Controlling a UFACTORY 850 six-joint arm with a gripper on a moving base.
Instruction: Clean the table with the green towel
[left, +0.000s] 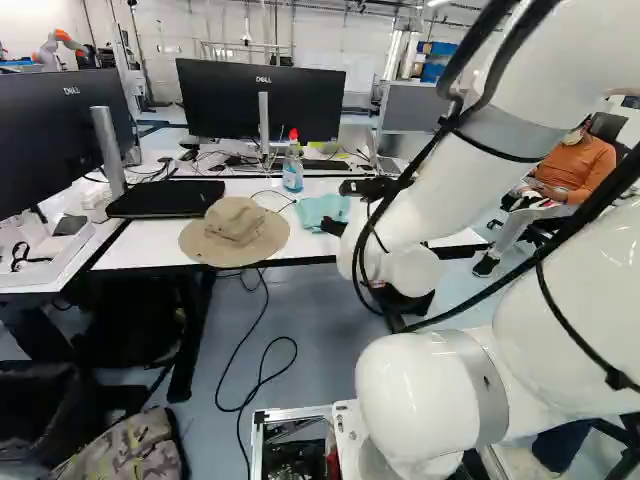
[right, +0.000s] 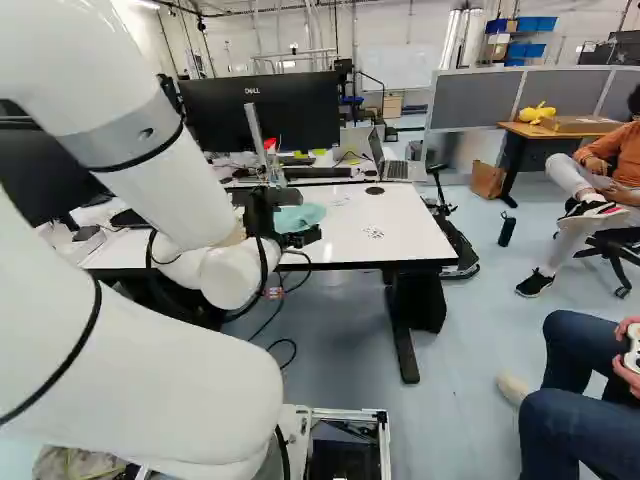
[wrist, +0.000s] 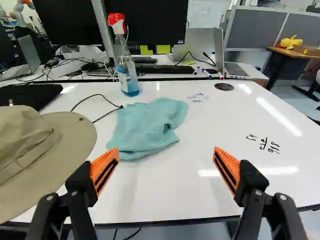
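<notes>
So the gripper (left: 336, 207) is wide open, ribbed orange pads (wrist: 103, 169) well apart. The green towel (wrist: 150, 125) is ahead of it, a soft, rumpled cloth lump on the glossy white table (wrist: 225, 125). Between the floppy tan fabric hat (wrist: 75, 135) and some handwritten marks (wrist: 264, 144), basically. Clear plastic spray bottle (wrist: 125, 65) just behind it, blue liquid inside.

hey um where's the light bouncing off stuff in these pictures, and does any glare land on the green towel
Wrist view: bright streaks on the table near the handwritten figures, none visible on the green towel; left base view: small highlights on the glossy arm, shadow under the table; right base view: pale tabletop, no streaks I can make out.
</notes>
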